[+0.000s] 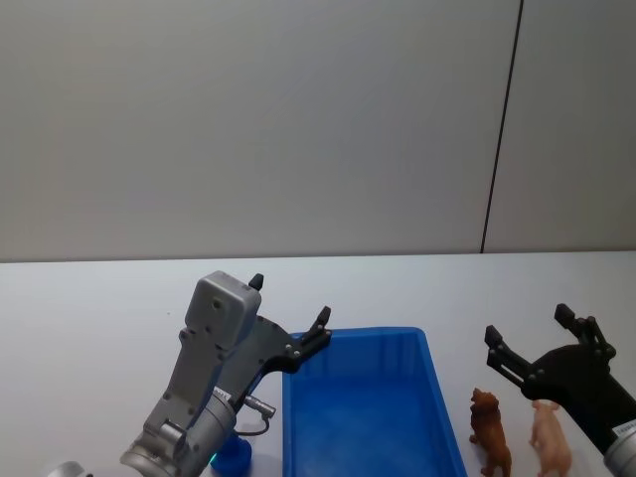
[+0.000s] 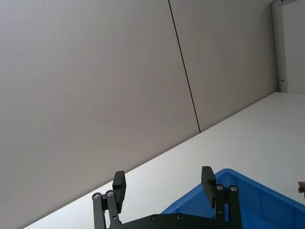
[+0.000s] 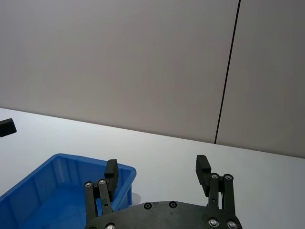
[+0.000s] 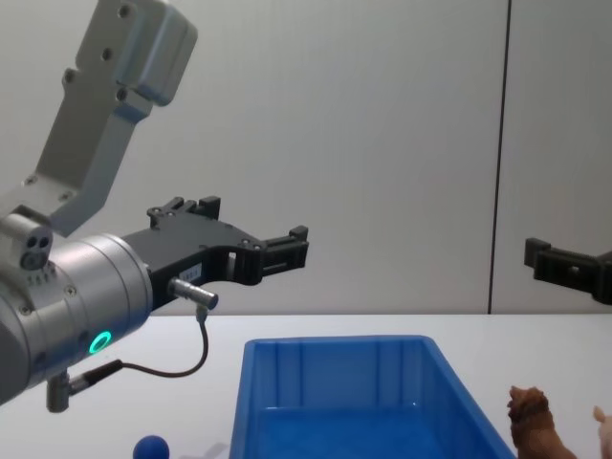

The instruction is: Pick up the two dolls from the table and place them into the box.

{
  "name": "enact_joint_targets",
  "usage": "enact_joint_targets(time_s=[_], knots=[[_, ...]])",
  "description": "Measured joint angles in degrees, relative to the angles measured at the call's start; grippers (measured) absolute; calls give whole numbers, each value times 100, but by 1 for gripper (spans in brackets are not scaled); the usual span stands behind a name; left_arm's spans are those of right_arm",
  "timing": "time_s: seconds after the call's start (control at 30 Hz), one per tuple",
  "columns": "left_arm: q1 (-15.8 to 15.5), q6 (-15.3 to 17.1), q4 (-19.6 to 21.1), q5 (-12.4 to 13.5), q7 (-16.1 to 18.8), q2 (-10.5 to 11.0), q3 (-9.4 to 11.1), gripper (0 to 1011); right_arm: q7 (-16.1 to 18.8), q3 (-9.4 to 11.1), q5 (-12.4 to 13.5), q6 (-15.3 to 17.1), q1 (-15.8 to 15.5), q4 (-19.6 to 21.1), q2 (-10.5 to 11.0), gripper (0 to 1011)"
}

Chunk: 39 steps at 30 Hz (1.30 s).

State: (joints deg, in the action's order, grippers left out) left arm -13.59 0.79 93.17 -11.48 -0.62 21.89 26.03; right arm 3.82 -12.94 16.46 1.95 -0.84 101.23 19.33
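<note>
The blue box (image 1: pixel 370 412) stands on the white table (image 1: pixel 89 328) in front of me, with nothing inside that I can see. The two dolls stand just right of it: a brown lion (image 1: pixel 490 433) and a pale pink pig (image 1: pixel 551 440) side by side. My left gripper (image 1: pixel 290 300) hovers open over the box's far left corner. My right gripper (image 1: pixel 528 324) hangs open above and slightly behind the dolls, touching neither. In the chest view the lion (image 4: pixel 534 421) stands beside the box (image 4: pixel 330 382), and the left gripper (image 4: pixel 253 225) is well above the rim.
A small blue knob-like object (image 1: pixel 234 457) lies on the table left of the box, under my left arm. Behind the table rises a plain grey wall with a dark vertical seam (image 1: pixel 502 129). Open tabletop stretches left of and behind the box.
</note>
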Motion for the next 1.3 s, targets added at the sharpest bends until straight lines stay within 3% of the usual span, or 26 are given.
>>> enact_joint_targets(time_s=[0.8,1.3], knots=[[0,0,0,0,0,0,0,1002,-45,91,101,50,-33,-33,65,1001],[0,0,0,0,0,0,0,1002,-345,206,198,562,-265,-37,209,1001]])
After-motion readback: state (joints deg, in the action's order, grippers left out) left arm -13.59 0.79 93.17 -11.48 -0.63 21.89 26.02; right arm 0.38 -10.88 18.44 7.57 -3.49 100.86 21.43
